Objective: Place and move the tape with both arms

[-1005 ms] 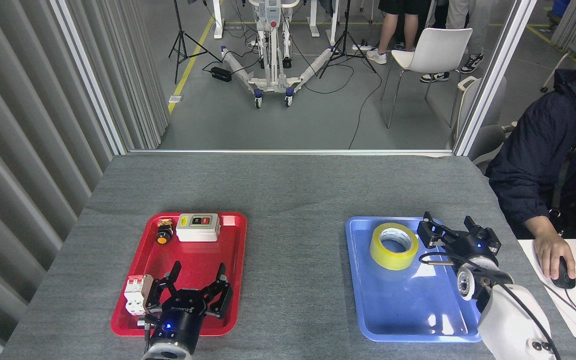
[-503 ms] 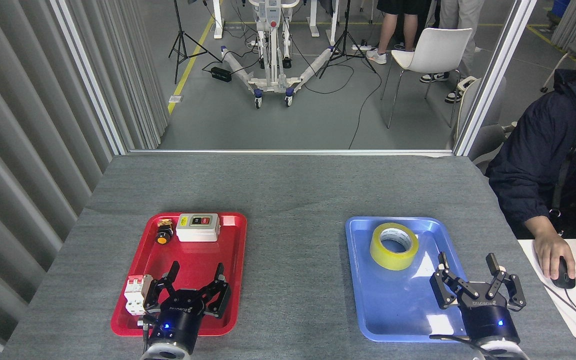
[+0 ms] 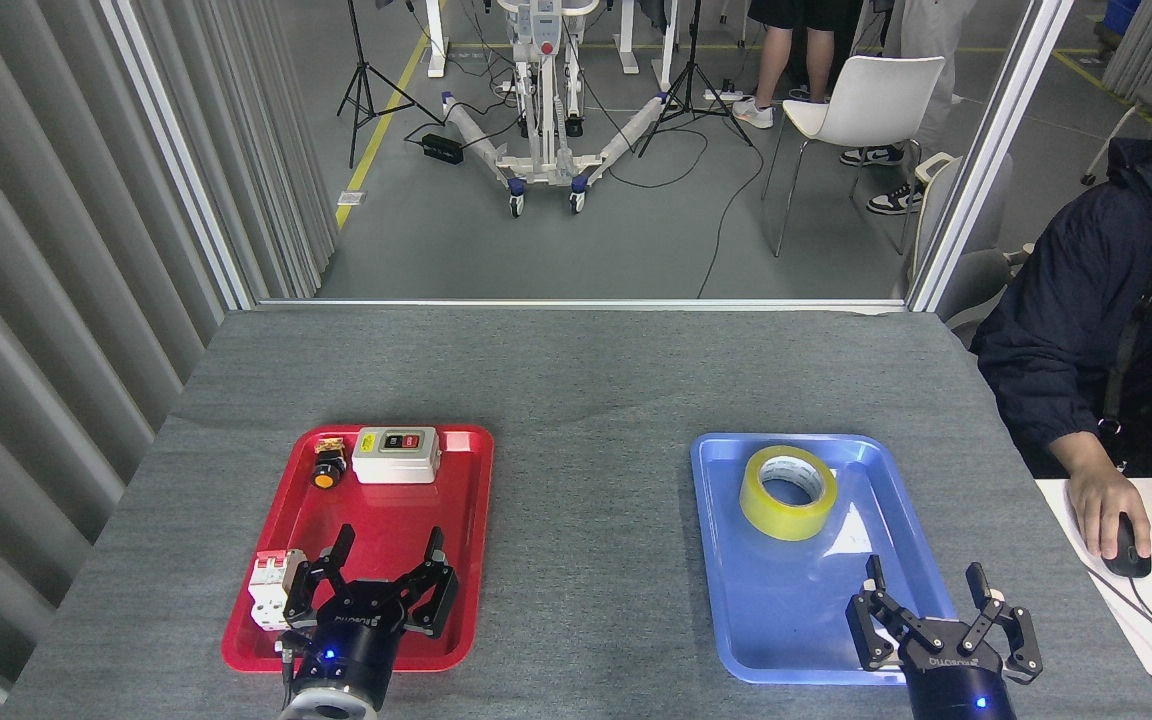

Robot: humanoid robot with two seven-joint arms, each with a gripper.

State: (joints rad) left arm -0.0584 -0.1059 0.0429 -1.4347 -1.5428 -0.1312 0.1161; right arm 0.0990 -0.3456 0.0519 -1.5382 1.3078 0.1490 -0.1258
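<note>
While the tape [image 3: 788,491] lies flat on the blue tray [image 3: 736,620], toward the tray's 12 o'clock end, neither arm has hold of it, so by my reading one placement is done and any move toward the other side is still to come. The right gripper [image 3: 941,612] hangs over the tray's 5 o'clock corner, well apart from the roll, its fingers spread and empty. The left gripper [image 3: 381,578] hovers over the 6 o'clock end of the red tray [image 3: 471,540], fingers likewise apart and holding nothing, just beside a small white breaker [image 3: 266,588] at its 9 o'clock. A white switch box [image 3: 396,454] and a yellow push button [image 3: 327,468] sit at that tray's 12 o'clock end.

Compared with a second ago, the right gripper has drawn back from just beside the roll at its 3 o'clock toward 6 o'clock and turned upright. The tape has not shifted. The left gripper has slipped slightly toward 6 o'clock.
</note>
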